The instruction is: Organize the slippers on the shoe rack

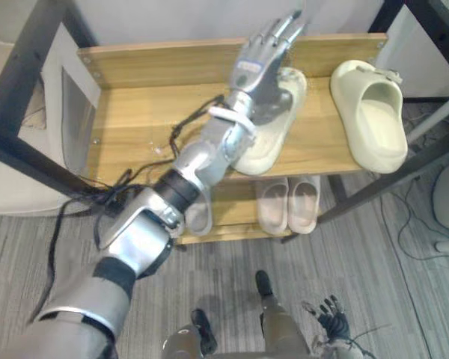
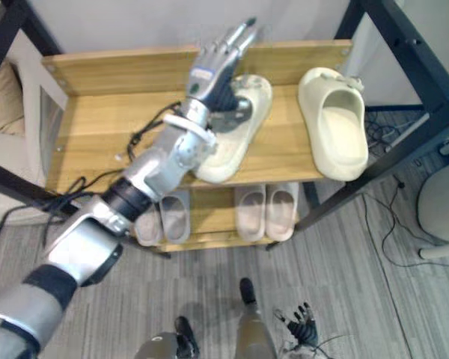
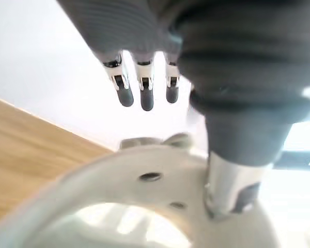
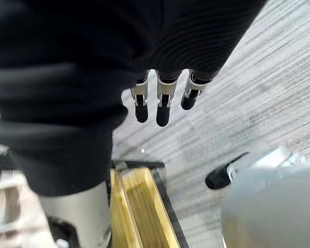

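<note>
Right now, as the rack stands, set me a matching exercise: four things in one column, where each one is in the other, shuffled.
Things:
1. left cream slipper
2. right cream slipper
3. pale pink slipper pair
4. right hand

Places:
A. on the lower shelf
B. hanging low over the carpet
C. at the right end of the top shelf, apart from either hand
D. middle of the top shelf, under the open left hand

Pairs: 1-D, 2-C, 3-A, 4-B
</note>
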Tool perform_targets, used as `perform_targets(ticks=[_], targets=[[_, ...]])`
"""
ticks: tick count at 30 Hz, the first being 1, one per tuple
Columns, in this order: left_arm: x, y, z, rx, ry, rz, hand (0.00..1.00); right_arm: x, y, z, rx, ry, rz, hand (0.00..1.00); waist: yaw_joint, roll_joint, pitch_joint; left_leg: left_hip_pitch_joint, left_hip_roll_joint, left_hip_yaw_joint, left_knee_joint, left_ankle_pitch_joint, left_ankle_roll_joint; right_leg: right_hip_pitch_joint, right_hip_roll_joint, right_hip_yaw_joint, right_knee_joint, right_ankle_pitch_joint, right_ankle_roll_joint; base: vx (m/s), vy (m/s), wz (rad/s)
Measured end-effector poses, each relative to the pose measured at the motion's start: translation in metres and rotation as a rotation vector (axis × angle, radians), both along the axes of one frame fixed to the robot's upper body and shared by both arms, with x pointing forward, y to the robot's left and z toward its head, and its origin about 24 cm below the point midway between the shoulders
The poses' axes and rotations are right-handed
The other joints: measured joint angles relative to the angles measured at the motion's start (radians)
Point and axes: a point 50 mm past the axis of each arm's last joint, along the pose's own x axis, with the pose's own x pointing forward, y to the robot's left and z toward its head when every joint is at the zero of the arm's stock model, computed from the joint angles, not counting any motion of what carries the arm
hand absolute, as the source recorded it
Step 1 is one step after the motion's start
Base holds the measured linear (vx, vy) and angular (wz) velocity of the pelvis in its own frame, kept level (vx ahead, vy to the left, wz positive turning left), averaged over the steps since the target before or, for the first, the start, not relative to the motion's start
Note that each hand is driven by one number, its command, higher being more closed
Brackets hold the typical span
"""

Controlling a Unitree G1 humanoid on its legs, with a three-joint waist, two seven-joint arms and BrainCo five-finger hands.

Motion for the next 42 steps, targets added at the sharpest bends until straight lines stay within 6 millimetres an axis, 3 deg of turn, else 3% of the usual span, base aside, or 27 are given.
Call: perform_targets(ticks=[7,16,23,27,33,42], targets=[[-0.003,0.009,-0.009,-0.29,0.139,-0.088,0.0,-0.001,0.003,-0.001,-0.023,0.016,0.035,0.0,0.0,-0.001,0.001,0.019,0.002,0.001,0.001,0.0,0.001,0.019,0.0,0.0,-0.001,0.0,0.0,-0.01,0.001,0.0],[-0.005,0.018,-0.018,-0.507,0.253,-0.165,0.0,-0.004,0.004,-0.004,-0.014,0.04,0.04,0.0,0.004,-0.008,-0.009,0.059,0.001,-0.017,-0.014,0.002,-0.001,0.073,-0.003,-0.018,-0.022,0.0,0.0,-0.01,-0.005,0.04],[-0.009,0.035,-0.046,-0.632,0.354,-0.178,0.0,-0.01,0.005,-0.009,-0.003,0.073,0.036,0.0,0.008,-0.007,-0.047,0.07,-0.008,-0.031,-0.042,0.019,-0.005,0.085,-0.006,-0.033,-0.031,0.0,0.0,0.01,-0.013,0.06],[-0.023,0.04,-0.079,-0.698,0.453,-0.196,0.0,-0.016,0.005,-0.014,0.002,0.104,0.028,0.0,0.015,-0.008,-0.075,0.091,-0.017,-0.051,-0.066,0.034,-0.002,0.116,-0.015,-0.058,-0.046,0.0,-0.001,-0.01,-0.006,0.17],[-0.034,0.04,-0.115,-0.769,0.618,-0.244,0.0,-0.022,0.001,-0.019,-0.004,0.145,0.031,0.0,0.05,-0.009,-0.082,0.104,-0.027,-0.084,-0.088,0.048,-0.002,0.142,-0.024,-0.088,-0.049,-0.002,-0.003,-0.05,-0.016,0.17],[-0.053,0.018,-0.147,-0.756,0.791,-0.345,0.0,-0.027,-0.003,-0.027,0.006,0.208,0.023,0.0,0.051,-0.012,-0.113,0.119,-0.044,-0.103,-0.132,0.081,-0.002,0.146,-0.036,-0.109,-0.049,-0.001,-0.002,-0.01,-0.005,0.07]])
